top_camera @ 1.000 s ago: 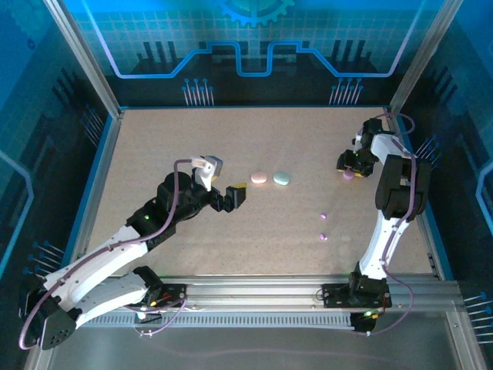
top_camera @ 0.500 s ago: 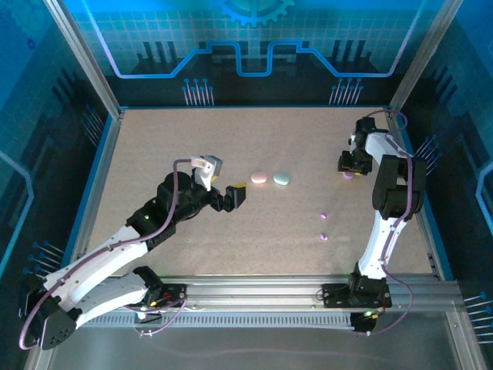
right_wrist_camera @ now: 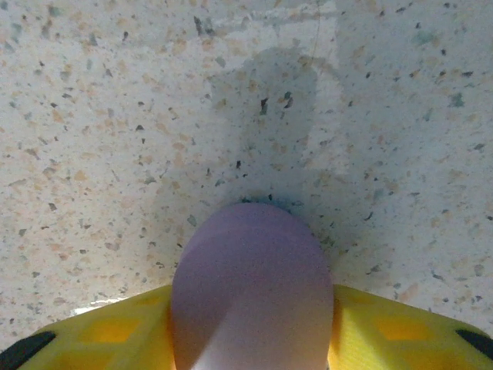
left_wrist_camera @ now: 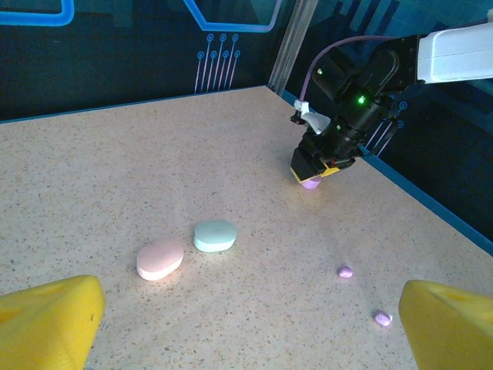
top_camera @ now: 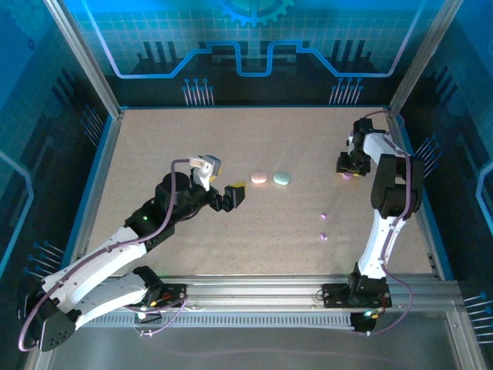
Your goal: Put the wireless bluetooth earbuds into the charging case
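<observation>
My right gripper (top_camera: 347,169) is at the far right of the table, shut on a purple charging case (right_wrist_camera: 253,285) that rests on the surface between its yellow fingers (right_wrist_camera: 108,333). That case (left_wrist_camera: 310,183) also shows under the right gripper (left_wrist_camera: 317,171) in the left wrist view. Two tiny purple earbuds (top_camera: 323,215) (top_camera: 323,237) lie apart from it, nearer the arm bases; they appear again as earbuds (left_wrist_camera: 345,271) (left_wrist_camera: 382,317). My left gripper (top_camera: 236,194) hangs open with nothing between its fingers, just left of a pink case (top_camera: 259,177).
A teal case (top_camera: 282,179) lies right beside the pink case, both closed; they show as pink case (left_wrist_camera: 160,258) and teal case (left_wrist_camera: 215,235). Blue enclosure walls (top_camera: 100,154) ring the speckled table (top_camera: 192,146).
The right jaws have narrowed onto the purple case, and that gripper has turned slightly. The left arm has stayed still.
</observation>
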